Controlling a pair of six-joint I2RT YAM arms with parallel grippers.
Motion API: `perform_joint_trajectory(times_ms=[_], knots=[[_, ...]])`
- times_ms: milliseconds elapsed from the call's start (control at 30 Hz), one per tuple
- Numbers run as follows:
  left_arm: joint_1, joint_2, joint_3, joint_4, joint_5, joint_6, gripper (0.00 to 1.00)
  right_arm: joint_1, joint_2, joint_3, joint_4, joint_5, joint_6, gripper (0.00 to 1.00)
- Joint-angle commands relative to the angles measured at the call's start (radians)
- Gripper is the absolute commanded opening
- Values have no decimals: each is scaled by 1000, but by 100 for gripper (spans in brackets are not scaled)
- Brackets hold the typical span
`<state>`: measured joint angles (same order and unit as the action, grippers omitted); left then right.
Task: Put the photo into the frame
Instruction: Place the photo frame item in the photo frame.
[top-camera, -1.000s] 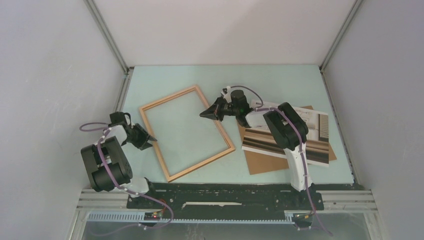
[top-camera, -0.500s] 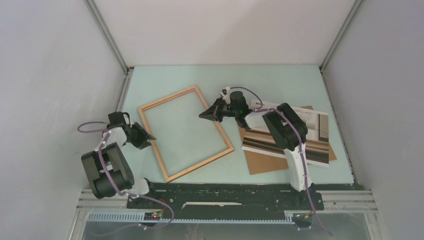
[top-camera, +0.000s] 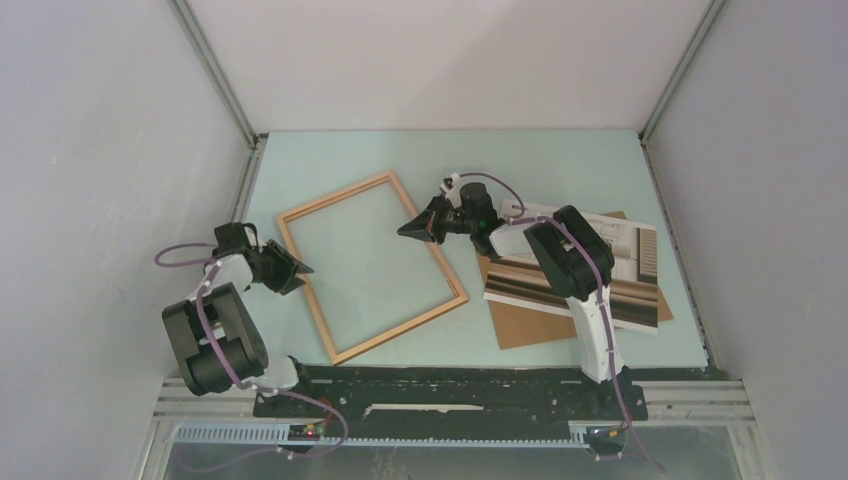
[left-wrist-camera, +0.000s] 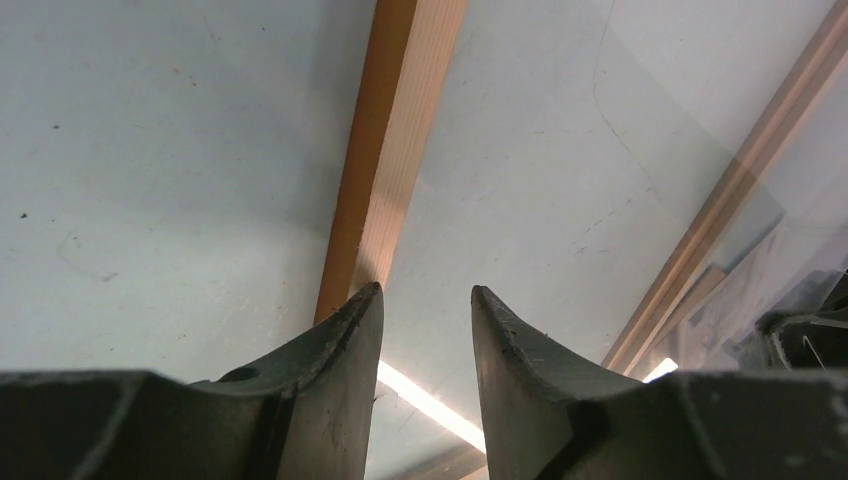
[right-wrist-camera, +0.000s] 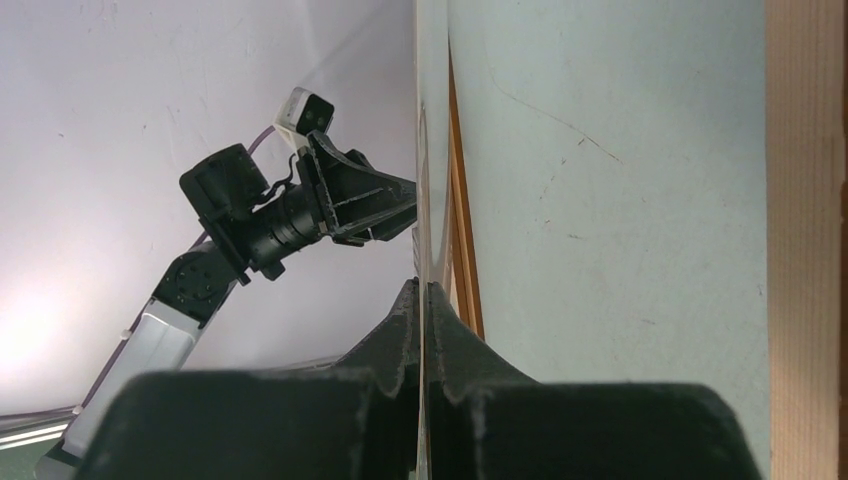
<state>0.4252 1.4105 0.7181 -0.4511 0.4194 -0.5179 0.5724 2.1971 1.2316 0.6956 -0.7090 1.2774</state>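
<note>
The wooden frame (top-camera: 335, 194) lies flat on the table, left of centre. The photo (top-camera: 640, 250) lies face up at the right on a brown backing board (top-camera: 530, 325), partly hidden by my right arm. My right gripper (top-camera: 405, 230) sits over the frame's right rail and is shut on the edge of a thin clear pane (right-wrist-camera: 420, 150), which stretches over the frame. My left gripper (top-camera: 300, 270) is open and empty at the frame's left rail. In the left wrist view its tips (left-wrist-camera: 425, 290) sit just above that rail (left-wrist-camera: 400, 120), and the pane (left-wrist-camera: 700, 80) shows faintly.
Grey walls close in the table on the left, back and right. The arm bases and a black rail (top-camera: 450, 385) run along the near edge. The left arm (right-wrist-camera: 260, 220) shows beyond the pane in the right wrist view.
My left gripper has shifted slightly away from the near edge along the frame's left rail. The right gripper has not visibly moved, still shut on the pane.
</note>
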Motion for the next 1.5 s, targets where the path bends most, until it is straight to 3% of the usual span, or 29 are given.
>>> perform_joint_trajectory(times_ms=[0, 1067, 1267, 1467], knots=[[12, 10, -5, 15, 20, -2, 47, 12, 12, 40, 18, -21, -33, 0], [11, 28, -6, 16, 45, 6, 47, 24, 68, 118, -55, -13, -165, 0], [21, -99, -15, 32, 8, -5, 57, 20, 71, 121, -48, -18, -157, 0], [121, -159, -31, 29, -63, -40, 66, 21, 78, 121, -13, -30, -124, 0]])
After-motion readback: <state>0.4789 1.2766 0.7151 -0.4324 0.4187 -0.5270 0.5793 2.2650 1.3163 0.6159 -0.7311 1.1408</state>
